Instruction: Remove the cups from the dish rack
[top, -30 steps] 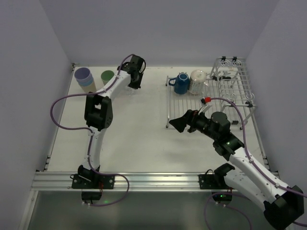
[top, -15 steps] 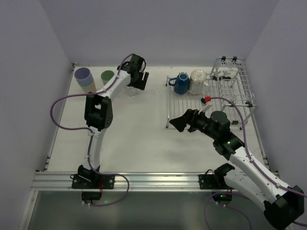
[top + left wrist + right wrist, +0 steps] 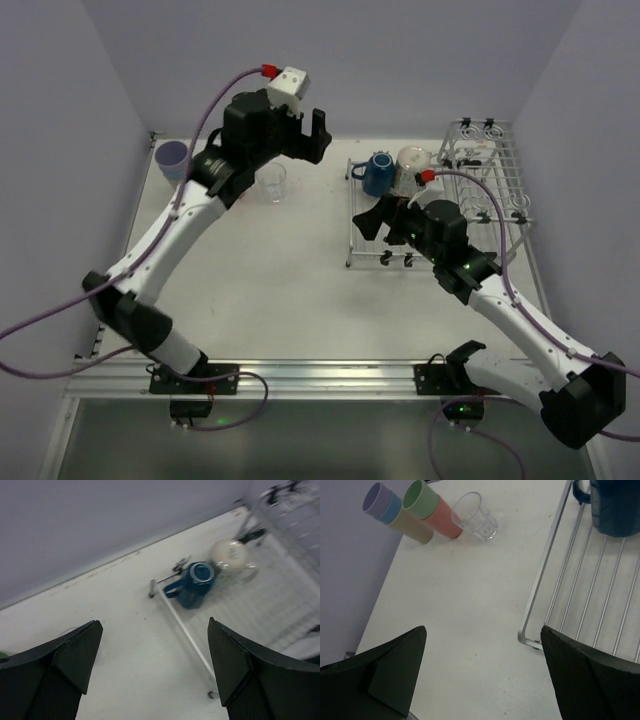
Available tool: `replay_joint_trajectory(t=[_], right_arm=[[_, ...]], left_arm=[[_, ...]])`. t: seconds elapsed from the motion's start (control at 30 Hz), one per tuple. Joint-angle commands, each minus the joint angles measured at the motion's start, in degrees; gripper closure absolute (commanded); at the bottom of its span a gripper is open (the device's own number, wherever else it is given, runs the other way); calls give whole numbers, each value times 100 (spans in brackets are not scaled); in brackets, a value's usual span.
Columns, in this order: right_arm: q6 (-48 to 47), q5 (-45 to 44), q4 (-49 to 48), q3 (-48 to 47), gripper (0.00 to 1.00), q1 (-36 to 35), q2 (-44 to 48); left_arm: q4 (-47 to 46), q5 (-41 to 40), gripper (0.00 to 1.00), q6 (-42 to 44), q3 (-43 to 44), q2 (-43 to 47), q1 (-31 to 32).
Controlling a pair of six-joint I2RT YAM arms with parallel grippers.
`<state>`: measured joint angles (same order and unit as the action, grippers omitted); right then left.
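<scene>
Clear glass (image 3: 272, 183) apart from left gripper (image 3: 152, 627)

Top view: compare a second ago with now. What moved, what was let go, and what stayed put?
The left fingers opened, letting go of the glass, and that arm rose and swung toward the rack. The right fingers advanced over the rack's near left corner, toward the blue mug. Glass, blue mug, white mug and rack stayed put.
</scene>
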<state>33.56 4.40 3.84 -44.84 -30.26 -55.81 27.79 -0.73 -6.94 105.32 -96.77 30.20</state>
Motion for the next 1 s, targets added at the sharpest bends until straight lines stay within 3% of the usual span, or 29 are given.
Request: replay_joint_trajectory(t=[0.0, 0.07, 0.2, 0.4, 0.63, 0.97], right_arm=[[-218, -1027, 30, -481, 1, -59, -359], [-245, -1649, -75, -727, 1, -85, -675], [-280, -2478, -208, -1158, 1, -94, -1387], [-201, -3637, -23, -2246, 1, -94, -2686], [290, -4325, 512, -3512, 1, -24, -4119], [941, -4281, 1654, -4744, 1, 319, -5219]], left_arm=[[-1046, 502, 7, -491, -1194, 1523, 206], [-1545, 783, 7, -833, -2420, 2177, 206], [-1786, 882, 7, -976, -3953, 3758, 224], [-1479, 874, 6, -765, -5308, 5043, 224], [-1522, 934, 6, -677, -6215, 5801, 250], [-1452, 794, 6, -624, -6295, 6179, 732]])
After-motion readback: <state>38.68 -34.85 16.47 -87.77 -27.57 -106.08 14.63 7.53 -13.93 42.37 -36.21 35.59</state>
